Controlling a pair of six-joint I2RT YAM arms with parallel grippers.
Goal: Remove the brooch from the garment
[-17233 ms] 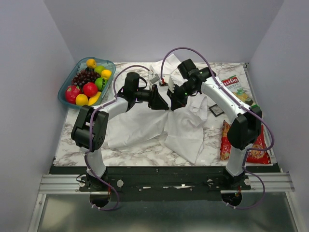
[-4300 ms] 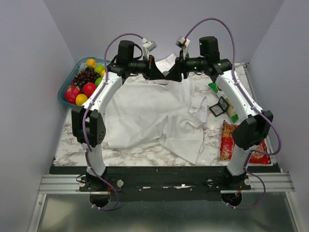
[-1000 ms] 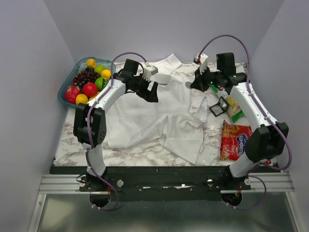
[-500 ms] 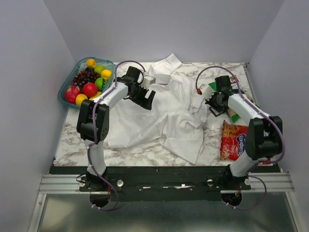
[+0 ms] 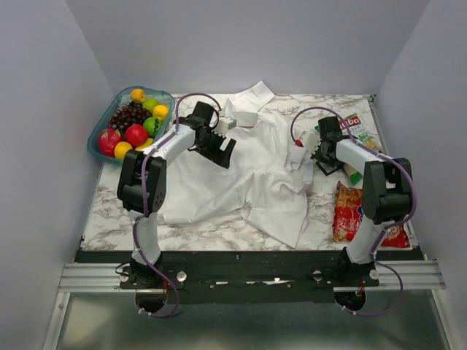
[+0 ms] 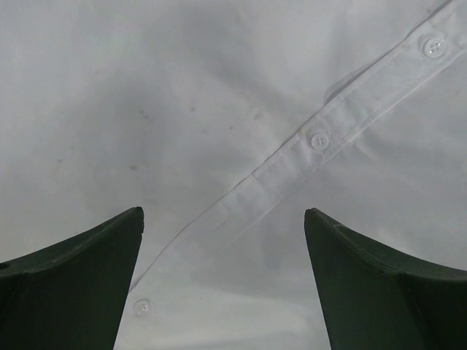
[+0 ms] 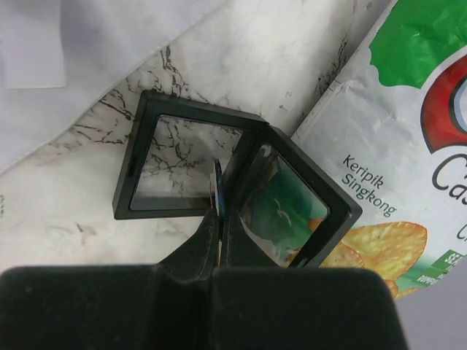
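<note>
The garment [image 5: 219,182], a white wrinkled shirt, lies spread over the marble table; its button placket [image 6: 319,140] runs diagonally through the left wrist view. My left gripper [image 5: 222,149] [image 6: 222,213] hovers open just above the cloth [image 6: 219,109], with nothing between its fingers. My right gripper [image 5: 321,162] [image 7: 220,211] is off the shirt's right edge, shut on the brooch [image 7: 217,182], a thin dark-blue disc seen edge-on at the fingertips. The fingertips are low over two small black square frames [image 7: 139,168], hinged in a V.
A green and white crisps bag [image 7: 408,131] lies under the right-hand frame [image 7: 343,211]. A red snack bag [image 5: 349,211] lies nearer the front right. A teal bowl of fruit [image 5: 131,124] stands at the back left. Walls close in on both sides.
My right arm has swung from the middle down and outward to the black frames, staying shut. My left gripper has moved down and to the left over the shirt, opening fully.
</note>
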